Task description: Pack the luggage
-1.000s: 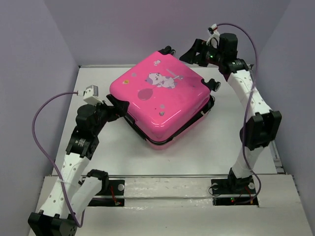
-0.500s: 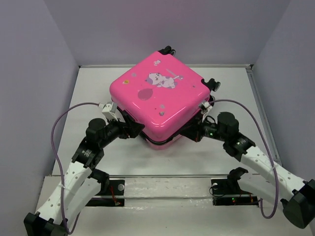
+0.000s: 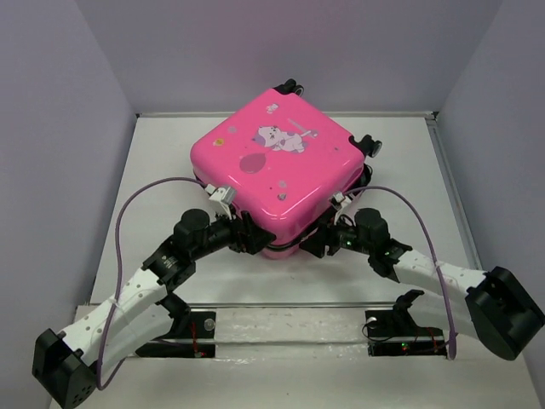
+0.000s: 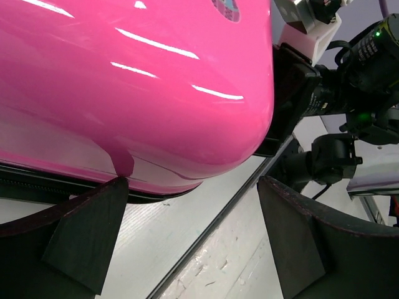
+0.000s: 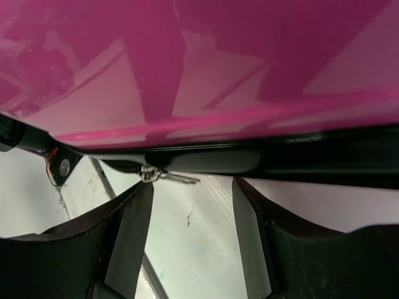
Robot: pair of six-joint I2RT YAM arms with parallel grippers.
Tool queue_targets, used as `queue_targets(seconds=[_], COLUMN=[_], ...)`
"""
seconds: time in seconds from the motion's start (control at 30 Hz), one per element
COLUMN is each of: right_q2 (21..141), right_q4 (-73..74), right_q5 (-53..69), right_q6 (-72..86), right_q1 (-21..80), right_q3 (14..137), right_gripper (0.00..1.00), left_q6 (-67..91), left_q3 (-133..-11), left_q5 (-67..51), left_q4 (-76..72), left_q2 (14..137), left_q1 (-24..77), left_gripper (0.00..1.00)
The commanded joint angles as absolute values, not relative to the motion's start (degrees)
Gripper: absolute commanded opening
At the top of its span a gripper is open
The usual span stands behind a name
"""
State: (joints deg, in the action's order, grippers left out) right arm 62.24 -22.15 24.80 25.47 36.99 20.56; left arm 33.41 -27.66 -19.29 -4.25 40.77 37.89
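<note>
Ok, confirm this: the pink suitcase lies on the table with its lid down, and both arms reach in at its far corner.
Wrong: the left arm and right arm reach in at the near corner of the luggage, toward their bases, as the top external view shows. It does lie on the table with its lid down.

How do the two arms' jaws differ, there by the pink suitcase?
The left gripper has its jaws spread wide; the right gripper has its jaws closer together. The left gripper faces the rounded near corner of the suitcase; the right gripper faces its black zipper band, with a metal zipper pull just ahead. Both sit low at the suitcase's near end, holding nothing.
</note>
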Motion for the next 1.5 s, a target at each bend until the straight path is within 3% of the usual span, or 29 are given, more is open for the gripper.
queue_targets(seconds=[0.0, 0.27, 0.4, 0.47, 0.67, 0.97, 1.07, 1.33, 1.47], right_q2=[66.5, 68.6, 65.6, 65.2, 65.0, 63.5, 62.8, 60.4, 64.1], right_q4=[-35.8, -39.1, -40.5, -40.7, -38.8, -41.2, -40.0, -25.9, -20.1], right_q5=[24.4, 23.7, 21.6, 20.1, 17.1, 17.4, 18.2, 6.1, -6.4], right_q6=[24.6, 23.0, 22.4, 22.3, 20.3, 22.8, 24.1, 25.3, 28.8], right_q1=[37.3, 37.3, 37.3, 37.3, 37.3, 37.3, 37.8, 52.3, 67.0], right_q3=[20.5, 20.9, 20.0, 19.5, 20.5, 19.4, 18.6, 18.5, 21.1], right_gripper=[0.60, 0.59, 0.43, 0.40, 0.50, 0.07, 0.07, 0.07, 0.07], left_q6=[33.1, 32.9, 33.0, 33.0, 33.6, 32.8, 32.8, 33.0, 33.2], left_q3=[-29.9, -31.8, -31.6, -31.3, -30.7, -31.6, -32.1, -34.6, -38.0], left_q5=[-17.1, -16.0, -15.4, -14.7, -13.9, -14.0, -13.1, -9.1, -9.1], left_q4=[-11.4, -11.3, -11.3, -11.3, -11.5, -11.2, -11.9, -17.6, -20.8], left_q2=[43.8, 47.0, 47.2, 47.1, 45.8, 46.7, 47.2, 50.1, 55.3], left_q1=[40.1, 41.0, 41.3, 41.5, 41.9, 42.5, 42.9, 42.8, 42.9], left_gripper=[0.99, 0.98, 0.98, 0.98, 0.98, 0.98, 0.97, 0.97, 0.97])
